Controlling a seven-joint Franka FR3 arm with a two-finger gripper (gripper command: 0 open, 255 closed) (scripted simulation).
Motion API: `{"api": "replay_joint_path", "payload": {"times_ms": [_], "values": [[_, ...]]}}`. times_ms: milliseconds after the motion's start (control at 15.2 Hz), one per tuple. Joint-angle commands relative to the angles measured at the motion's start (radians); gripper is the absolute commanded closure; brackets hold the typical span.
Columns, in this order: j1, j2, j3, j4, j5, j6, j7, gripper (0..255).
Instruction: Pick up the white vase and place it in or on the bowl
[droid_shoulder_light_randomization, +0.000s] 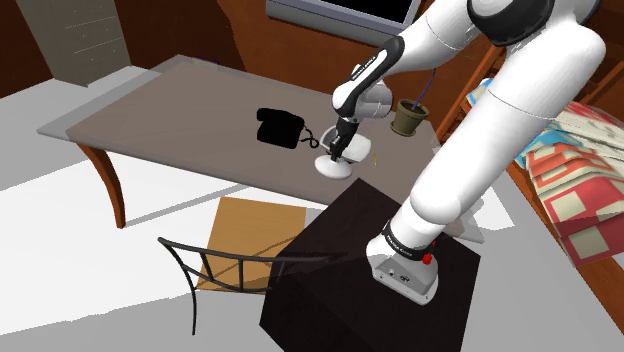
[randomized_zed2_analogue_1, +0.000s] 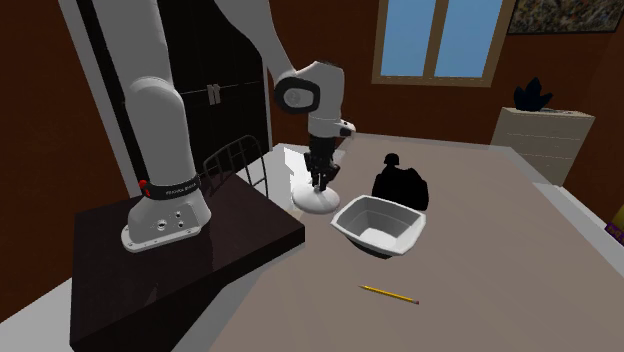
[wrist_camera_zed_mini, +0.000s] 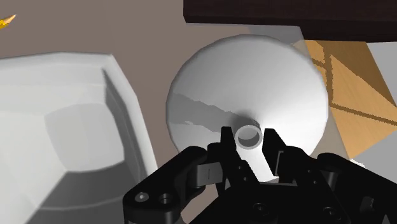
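Observation:
The white vase (wrist_camera_zed_mini: 254, 76) has a wide round foot and a thin neck (wrist_camera_zed_mini: 249, 136). It stands upright near the table edge, beside the stand, and its foot looks to rest on the tabletop (randomized_zed2_analogue_1: 318, 200). My black gripper (wrist_camera_zed_mini: 249, 145) comes down from above and is shut on the neck, one finger on each side. In the shoulder view the gripper (droid_shoulder_light_randomization: 338, 148) stands over the vase (droid_shoulder_light_randomization: 335, 169). The pale angular bowl (randomized_zed2_analogue_1: 380, 226) sits right next to the vase (wrist_camera_zed_mini: 63, 127), open side up.
A black telephone (randomized_zed2_analogue_1: 400, 184) lies just beyond the bowl. A yellow pencil (randomized_zed2_analogue_1: 390, 294) lies on the brown table (droid_shoulder_light_randomization: 170, 110). A potted plant (droid_shoulder_light_randomization: 408, 117) stands at the back. The dark stand (droid_shoulder_light_randomization: 330, 270) and a wire chair (droid_shoulder_light_randomization: 235, 265) are close to the table edge.

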Motion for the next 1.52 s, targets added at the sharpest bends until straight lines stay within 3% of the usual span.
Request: {"api": "replay_joint_path", "payload": {"times_ms": [0,528,1122,1452], "values": [[-0.002,-0.037,-0.001,0.002,-0.033,-0.035,0.028,255],[-0.021,-0.158,0.009,0.02,-0.114,-0.166,0.091,255],[-0.037,-0.265,0.028,0.058,-0.157,-0.306,0.129,255],[-0.055,-0.146,-0.045,0.224,-0.118,-0.358,0.001,255]]}}
